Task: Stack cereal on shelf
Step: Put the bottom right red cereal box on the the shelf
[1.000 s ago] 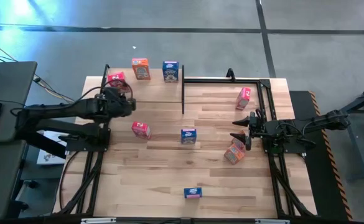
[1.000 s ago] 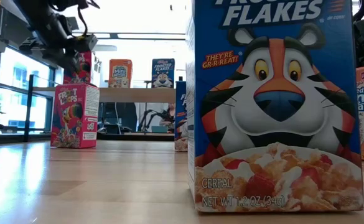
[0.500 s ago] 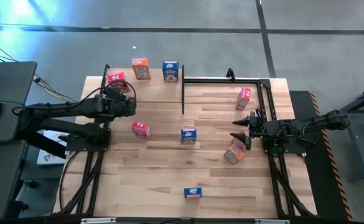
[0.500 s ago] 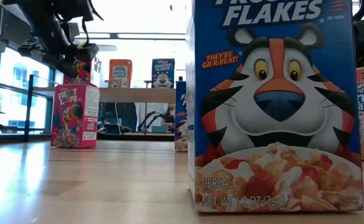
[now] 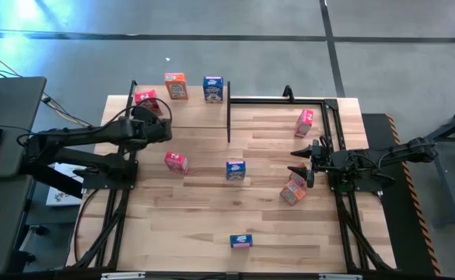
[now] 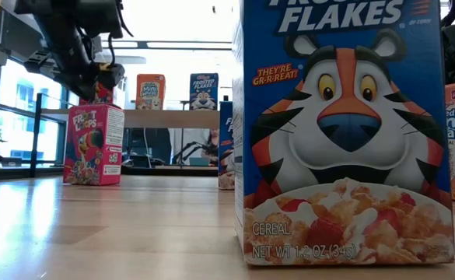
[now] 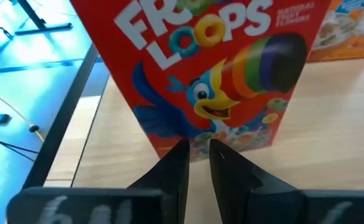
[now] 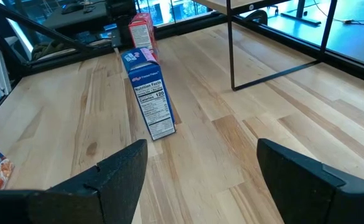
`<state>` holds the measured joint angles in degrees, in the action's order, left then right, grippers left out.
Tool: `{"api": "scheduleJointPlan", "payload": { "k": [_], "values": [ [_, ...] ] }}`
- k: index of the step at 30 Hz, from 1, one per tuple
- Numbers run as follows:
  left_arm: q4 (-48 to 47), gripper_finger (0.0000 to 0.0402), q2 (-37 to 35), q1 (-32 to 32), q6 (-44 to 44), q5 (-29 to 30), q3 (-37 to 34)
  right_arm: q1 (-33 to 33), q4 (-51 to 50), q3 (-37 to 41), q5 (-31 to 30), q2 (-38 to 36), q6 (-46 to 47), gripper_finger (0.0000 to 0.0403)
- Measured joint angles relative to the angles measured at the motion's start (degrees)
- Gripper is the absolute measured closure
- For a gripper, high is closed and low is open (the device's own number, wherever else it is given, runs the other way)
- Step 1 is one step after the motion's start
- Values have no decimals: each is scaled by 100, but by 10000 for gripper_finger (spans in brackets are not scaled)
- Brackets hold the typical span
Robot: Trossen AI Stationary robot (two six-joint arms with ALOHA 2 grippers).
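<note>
Standing upright on the shelf [image 5: 196,113] near its left end, a pink-red Froot Loops box [image 7: 200,74] has its long axis vertical and its printed front facing the left gripper [image 7: 198,155], whose fingers are pinched together just in front of the box's lower edge, gripping nothing. Farther along the shelf stand an orange box [image 5: 176,85] and a blue Frosted Flakes box [image 5: 213,89], both upright. On the tabletop [image 5: 180,218], another blue box [image 8: 148,99] stands upright with its nutrition panel turned toward the right gripper [image 8: 197,171], which waits with jaws wide near the right edge, well apart from it.
</note>
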<state>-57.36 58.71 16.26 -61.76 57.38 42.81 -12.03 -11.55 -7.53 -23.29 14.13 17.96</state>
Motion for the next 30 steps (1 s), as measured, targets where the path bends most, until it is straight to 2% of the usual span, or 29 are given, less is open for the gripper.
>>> {"api": "scheduleJointPlan", "payload": {
  "k": [11, 25, 30],
  "values": [
    [274, 349, 171, 322, 189, 182, 0, -1, 0, 0, 26, -1, 0, 107],
    [1131, 348, 523, 794, 868, 139, 0, 0, 0, 0, 17, 0, 0, 107],
    [1142, 348, 575, 970, 949, 36, 0, 0, 0, 0, 15, -1, 0, 107]
  ]
}}
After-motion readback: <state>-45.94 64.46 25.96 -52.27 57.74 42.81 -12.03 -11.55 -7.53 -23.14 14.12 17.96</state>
